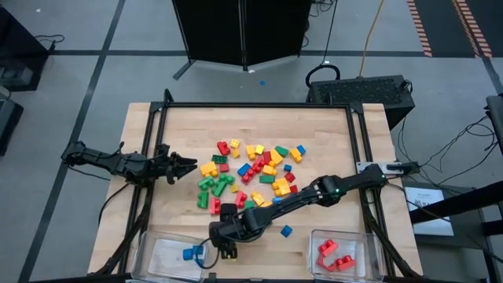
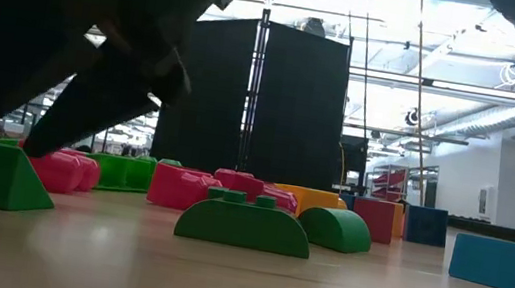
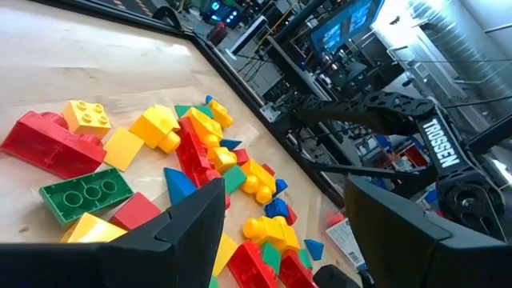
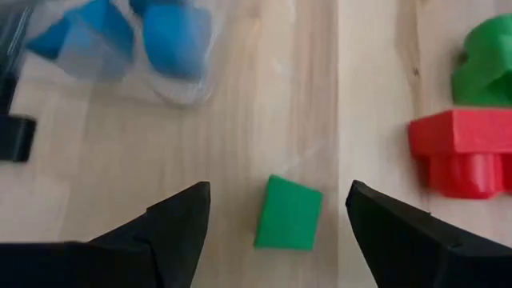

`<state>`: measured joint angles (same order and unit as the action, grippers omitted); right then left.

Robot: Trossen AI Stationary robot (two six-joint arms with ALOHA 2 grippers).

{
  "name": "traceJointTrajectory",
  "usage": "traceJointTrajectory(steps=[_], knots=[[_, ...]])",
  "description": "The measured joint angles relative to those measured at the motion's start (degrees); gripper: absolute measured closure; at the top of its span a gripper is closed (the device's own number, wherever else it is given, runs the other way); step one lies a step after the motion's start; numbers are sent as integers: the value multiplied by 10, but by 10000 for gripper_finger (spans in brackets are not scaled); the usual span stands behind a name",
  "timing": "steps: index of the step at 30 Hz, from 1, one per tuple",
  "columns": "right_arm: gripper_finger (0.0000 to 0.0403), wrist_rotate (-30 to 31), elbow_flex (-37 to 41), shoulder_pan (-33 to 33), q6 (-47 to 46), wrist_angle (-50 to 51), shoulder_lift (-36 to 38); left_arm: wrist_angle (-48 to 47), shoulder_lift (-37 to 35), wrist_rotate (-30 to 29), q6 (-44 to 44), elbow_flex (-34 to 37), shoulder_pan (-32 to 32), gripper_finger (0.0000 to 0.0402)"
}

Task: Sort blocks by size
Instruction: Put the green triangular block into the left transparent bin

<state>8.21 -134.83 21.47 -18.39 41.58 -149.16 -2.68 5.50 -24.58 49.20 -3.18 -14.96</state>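
The blocks [image 1: 251, 169] lie in a loose red, yellow, green and blue pile in the middle of the table. My right gripper [image 4: 278, 192] is open near the table's front edge, tilted down over a small green block [image 4: 288, 214] that lies flat on the wood. Its fingers stand on either side of the block, apart from it. In the high view this gripper [image 1: 225, 248] hides that block. My left gripper [image 1: 185, 165] waits open and level at the pile's left side, with nothing between its fingers.
A clear bin [image 1: 161, 258] at the front left holds blue blocks [image 1: 191, 253], just beside my right gripper. A second clear bin [image 1: 363, 250] at the front right holds red blocks [image 1: 333, 255]. A lone blue block [image 1: 286, 231] lies between the bins. Bare wood lies around it.
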Motion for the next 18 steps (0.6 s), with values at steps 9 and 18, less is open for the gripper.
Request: traceJointTrajectory(steps=[9,18], knots=[[178,7,5,-1,-10,-12,-16,-6,0,0,0,0,0,146],[336,4,3,0,-38,5,-22,-10,0,1,0,0,0,146]])
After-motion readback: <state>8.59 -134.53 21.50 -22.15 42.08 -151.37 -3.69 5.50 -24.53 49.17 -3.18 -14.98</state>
